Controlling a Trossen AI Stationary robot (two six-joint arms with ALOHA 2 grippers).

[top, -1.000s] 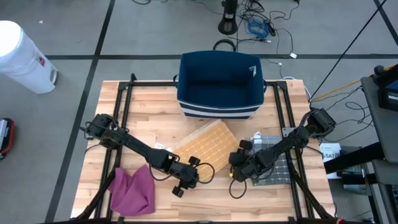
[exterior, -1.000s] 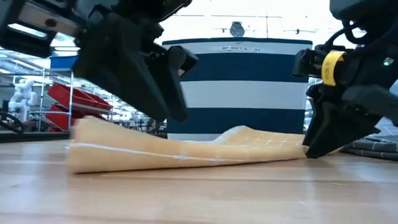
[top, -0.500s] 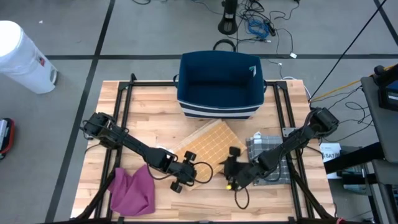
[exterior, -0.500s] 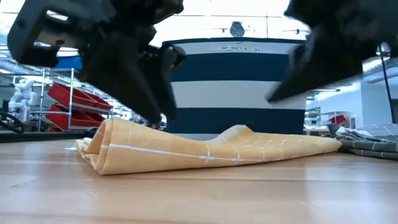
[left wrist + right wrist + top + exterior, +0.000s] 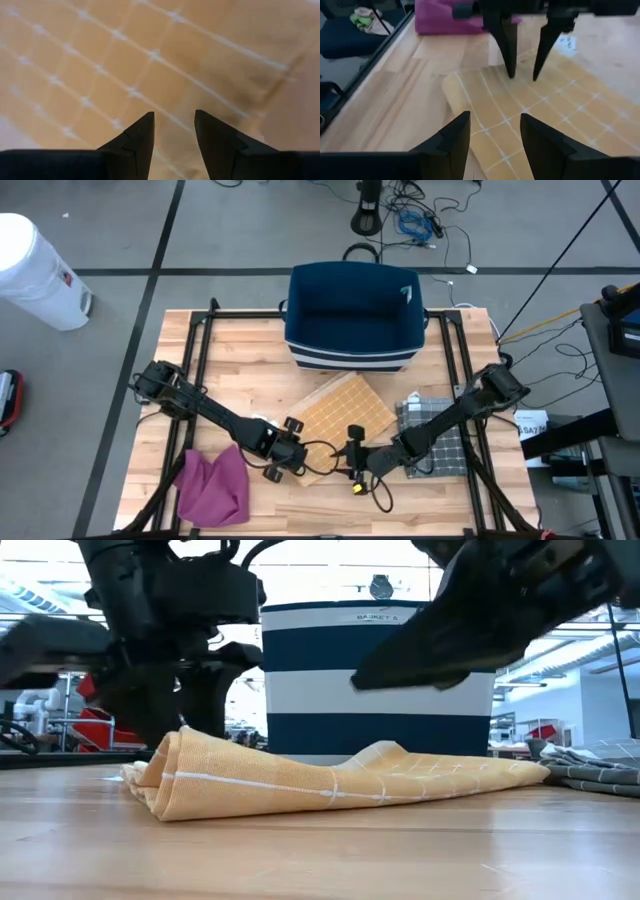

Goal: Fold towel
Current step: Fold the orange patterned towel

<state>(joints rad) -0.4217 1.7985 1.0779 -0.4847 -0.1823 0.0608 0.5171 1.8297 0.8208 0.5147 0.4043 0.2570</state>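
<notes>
Both sets of jaws are standing part open with nothing between them. Left gripper (image 5: pixel 283 461) is hanging over the towel's (image 5: pixel 335 420) near corner, tips pointing down at the cloth with a gap showing between them in its wrist view, no fabric pinched. Right gripper (image 5: pixel 354 463) is sitting just beside it over the same near edge, fingers (image 5: pixel 449 142) apart and empty, looking across the grid cloth at the left arm's tips. Towel is lying under and ahead of both pairs of jaws, flat on the table (image 5: pixel 230 355) in front of the blue basket (image 5: pixel 354 315), near edge rolled into a thick bunch in the low view. Risks, as I judge them: closing on that bunch is likely grabbing several layers and dragging the whole cloth instead of lifting one edge; grippers are working close together, so a converging move is risking a finger clash; uneven pickup points are giving a skewed fold. Purple cloth (image 5: pixel 214 485) and grey towel (image 5: pixel 435 442) are sitting either side, well clear of the jaws.
</notes>
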